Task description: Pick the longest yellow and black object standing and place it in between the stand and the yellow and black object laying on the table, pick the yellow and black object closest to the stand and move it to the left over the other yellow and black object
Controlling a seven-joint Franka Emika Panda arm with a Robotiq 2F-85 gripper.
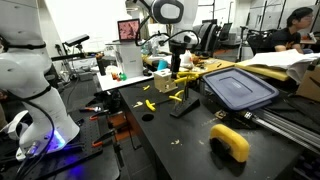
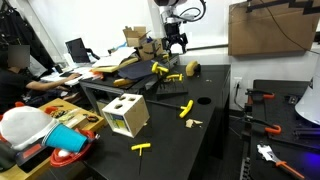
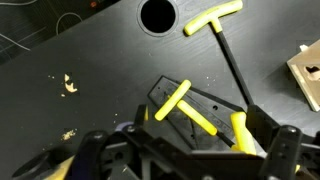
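Pincer (image 3: pixel 190 158): released, poised over the black block stand (image 3: pixel 207 113).
Stand: yellow-handled black T-keys (image 3: pixel 178 103) are held upright.
Black worktop (image 3: pixel 90 60): a lying yellow-handled key (image 3: pixel 213 19) is seen beside the stand.

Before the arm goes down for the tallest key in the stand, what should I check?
1. Gripper open: ok.
2. Gripper empty: ok.
3. Gripper above the stand: ok.
4. Which standing key is tallest: cannot tell.
5. Lying key flat on the table: ok.
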